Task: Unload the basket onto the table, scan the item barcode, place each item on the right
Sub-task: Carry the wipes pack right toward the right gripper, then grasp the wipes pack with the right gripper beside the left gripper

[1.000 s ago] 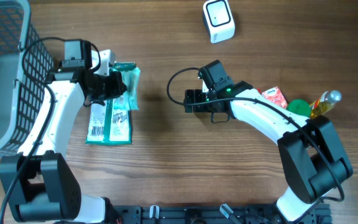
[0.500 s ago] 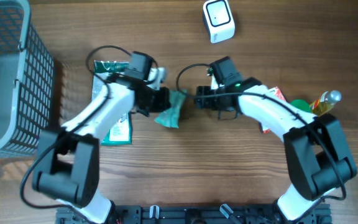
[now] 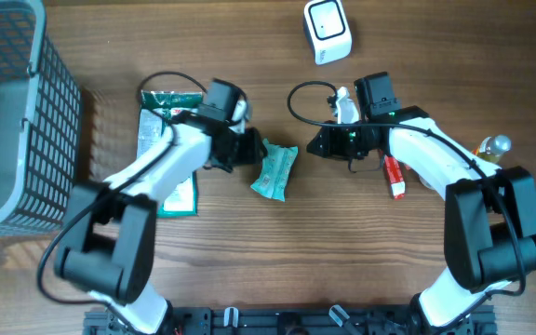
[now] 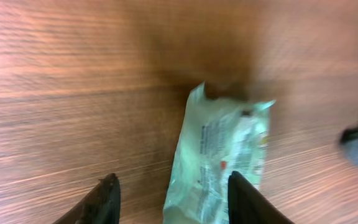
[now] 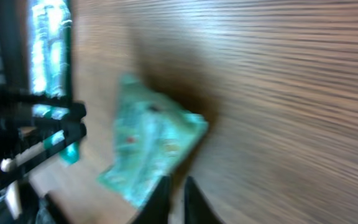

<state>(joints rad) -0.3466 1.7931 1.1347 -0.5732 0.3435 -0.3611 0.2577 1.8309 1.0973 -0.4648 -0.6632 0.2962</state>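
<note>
At the left hand (image 4: 173,177): fingers (image 4: 107,198) parted to a middling gap, clamped on nothing. Just ahead of them, flat on the wooden counter (image 4: 73,93), a crumpled green packet (image 4: 219,155). Its near end reaches in between the fingertips, close against the right-side one. Touching or not: impossible to tell through the blur. From overhead, the same hand at the packet's left edge, arm reaching in from the left.

At the right hand (image 5: 176,180): fingers (image 5: 161,199) pinched together, holding nothing. Pointed at the green packet from the opposite side. Near it, yet parted from it by a strip of bare wood in the overhead view.

Further out, on the left: flat green-and-white packs (image 3: 167,102) lying on the counter, partly under the left arm. Beyond them, at the counter's left edge, a grey wire basket (image 3: 63,112).

On the right, beneath the right forearm: a red-and-white tube (image 3: 394,179). Farther right, near the edge, a yellowish bottle (image 3: 491,147) with a clear cap.

At the far side of the counter, well apart from both hands and from the packet: a small white scanner (image 3: 328,31).
</note>
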